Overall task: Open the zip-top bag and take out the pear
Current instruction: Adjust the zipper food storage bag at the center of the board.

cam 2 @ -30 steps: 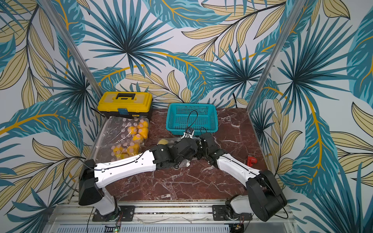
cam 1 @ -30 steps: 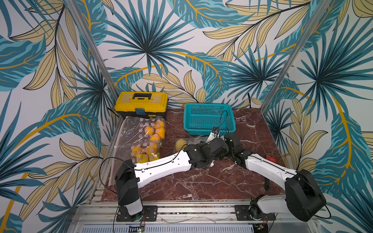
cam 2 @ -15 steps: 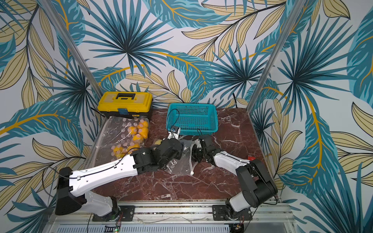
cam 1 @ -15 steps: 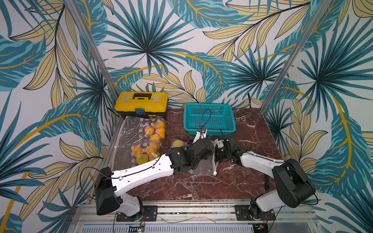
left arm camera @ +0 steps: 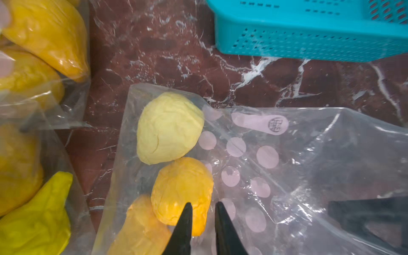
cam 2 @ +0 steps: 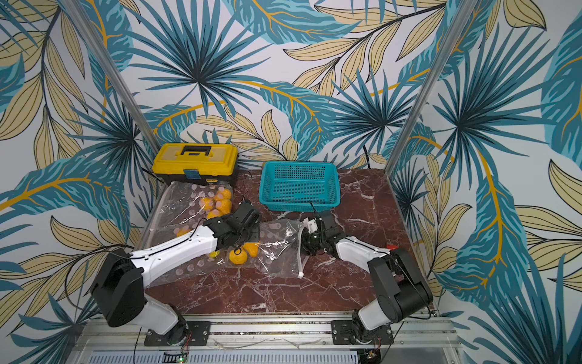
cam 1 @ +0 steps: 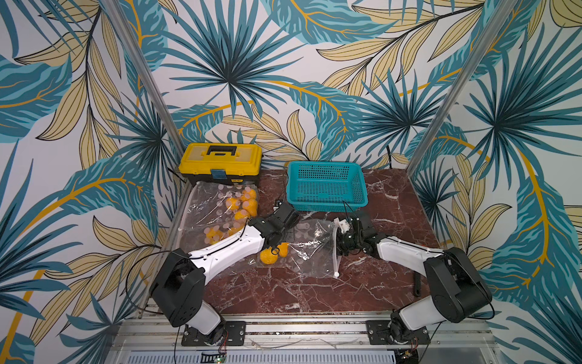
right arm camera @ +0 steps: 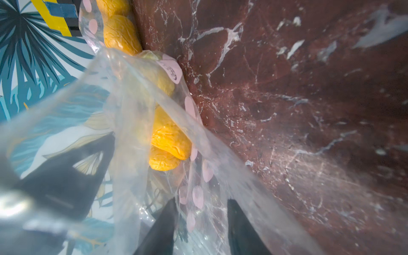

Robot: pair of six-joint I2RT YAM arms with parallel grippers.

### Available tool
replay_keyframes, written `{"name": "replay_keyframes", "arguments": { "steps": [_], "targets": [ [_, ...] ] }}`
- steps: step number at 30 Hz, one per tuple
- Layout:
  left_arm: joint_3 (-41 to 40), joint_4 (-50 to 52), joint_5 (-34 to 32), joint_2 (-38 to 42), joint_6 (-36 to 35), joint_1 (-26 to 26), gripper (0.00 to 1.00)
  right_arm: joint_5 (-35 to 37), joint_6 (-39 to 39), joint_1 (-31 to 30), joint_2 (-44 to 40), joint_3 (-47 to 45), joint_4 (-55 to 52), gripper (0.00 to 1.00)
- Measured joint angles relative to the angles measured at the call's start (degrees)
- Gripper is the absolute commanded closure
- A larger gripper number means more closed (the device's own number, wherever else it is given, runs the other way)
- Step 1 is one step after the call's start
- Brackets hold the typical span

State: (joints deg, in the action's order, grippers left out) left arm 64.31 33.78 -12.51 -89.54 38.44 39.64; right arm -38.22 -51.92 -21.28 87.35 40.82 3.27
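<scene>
Two arms, same look tbh: glossy white plastic link shells (cam 1: 226,252), chunky black joint housings (cam 1: 181,291), thin black cables (cam 1: 126,281), pointy black fingers (left arm camera: 184,229).

Two robot arms were there, the left arm (cam 1: 226,252) and the right arm (cam 1: 406,252), over one marble table (cam 1: 283,293). It bore one yellow toolbox (cam 1: 220,164) and one teal basket (cam 1: 327,186). One zip-top bag (cam 1: 308,249) lay mid-table, and the left wrist view showed three fruits inside: a pale fruit (left arm camera: 169,128), an orange fruit (left arm camera: 182,192) and a second orange fruit (left arm camera: 141,227). The bagged yellow fruit (cam 1: 244,203) beside the toolbox was too crowded to count. One small red thing (cam 2: 392,245) lay by the right arm.
</scene>
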Motion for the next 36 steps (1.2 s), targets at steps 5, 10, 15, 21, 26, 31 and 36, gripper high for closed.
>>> {"name": "replay_keyframes", "arguments": {
  "steps": [5,10,15,21,26,31,36],
  "targets": [
    [-0.2,0.3,1.1,-2.4,0.2,-1.7,0.81,-0.7,1.1,0.0,0.0,-0.4,-0.9,0.56],
    [-0.4,0.3,0.9,-3.9,1.0,-2.1,0.8,-0.9,1.7,0.1,0.0,-0.4,-1.9,0.55],
    [-1.2,-0.2,0.6,-4.2,2.2,-2.6,0.8,-0.9,2.1,0.1,0.0,-0.4,-2.1,0.54],
    [-2.0,-2.3,0.8,-4.5,3.8,-3.4,0.8,-1.4,2.8,0.1,0.1,-0.4,-2.4,0.52],
    [-3.5,-6.0,1.6,-4.6,5.2,-3.6,0.74,-1.9,3.5,0.1,0.2,-0.4,-3.1,0.51],
    [-5.2,-7.5,2.5,-4.4,6.2,-3.8,0.7,-2.0,4.0,0.1,0.2,-0.4,-3.7,0.51],
    [-7.4,-4.8,1.6,-1.9,7.1,-3.8,0.57,-1.9,4.3,0.1,0.2,-0.3,-4.6,0.51]
  ]
}}
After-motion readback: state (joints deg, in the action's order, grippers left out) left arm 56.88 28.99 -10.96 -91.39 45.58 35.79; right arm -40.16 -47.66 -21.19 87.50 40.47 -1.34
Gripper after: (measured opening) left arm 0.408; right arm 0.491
